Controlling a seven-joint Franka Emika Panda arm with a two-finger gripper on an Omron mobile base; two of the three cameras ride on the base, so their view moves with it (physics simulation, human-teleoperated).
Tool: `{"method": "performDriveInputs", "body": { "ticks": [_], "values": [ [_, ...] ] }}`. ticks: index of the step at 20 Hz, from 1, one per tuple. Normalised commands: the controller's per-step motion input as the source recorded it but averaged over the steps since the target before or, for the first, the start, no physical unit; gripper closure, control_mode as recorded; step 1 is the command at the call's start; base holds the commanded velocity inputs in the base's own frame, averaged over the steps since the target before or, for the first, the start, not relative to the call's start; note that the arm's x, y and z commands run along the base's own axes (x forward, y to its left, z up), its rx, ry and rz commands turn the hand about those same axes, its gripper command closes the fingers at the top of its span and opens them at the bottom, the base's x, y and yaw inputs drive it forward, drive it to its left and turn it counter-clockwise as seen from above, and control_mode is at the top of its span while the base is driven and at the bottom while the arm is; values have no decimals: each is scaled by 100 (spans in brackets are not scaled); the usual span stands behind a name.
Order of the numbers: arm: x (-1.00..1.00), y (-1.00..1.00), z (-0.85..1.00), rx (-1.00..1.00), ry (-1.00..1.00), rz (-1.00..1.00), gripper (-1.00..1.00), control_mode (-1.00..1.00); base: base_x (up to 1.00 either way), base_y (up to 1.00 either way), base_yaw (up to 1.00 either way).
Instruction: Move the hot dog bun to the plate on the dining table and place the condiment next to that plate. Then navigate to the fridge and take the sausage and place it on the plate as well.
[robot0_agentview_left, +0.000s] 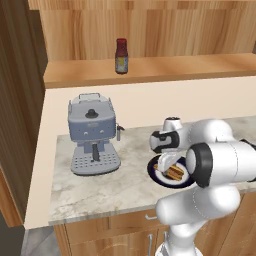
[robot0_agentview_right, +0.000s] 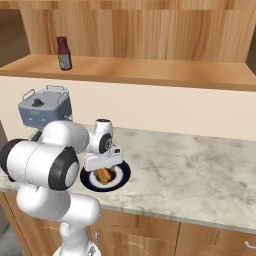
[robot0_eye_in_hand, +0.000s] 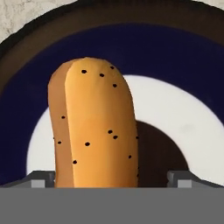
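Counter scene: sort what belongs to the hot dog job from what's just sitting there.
Job:
hot dog bun
condiment
end effector, open over the bun

Just there:
navy-rimmed plate under the bun
coffee machine
counter
wooden ledge

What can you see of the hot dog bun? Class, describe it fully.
The hot dog bun is a long, rounded, tan-orange roll, smooth and matte like baked bread, dotted with small black specks, with a darker lengthwise split down one side. It lies flat on a navy-rimmed plate with a white centre, on the marbled counter beside the coffee machine. The open pincer hangs right above it, one fingertip on each side, not gripping.
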Motion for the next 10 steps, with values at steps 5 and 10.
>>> {"method": "performDriveInputs", "body": {
  "ticks": [5, 10],
  "values": [
    [0, 6, -30, -1, 4, 6, 100, -100, 0, 0, 0],
    [-22, -8, 22, 0, -3, -1, 100, -100, 0, 0, 0]
  ]
}}
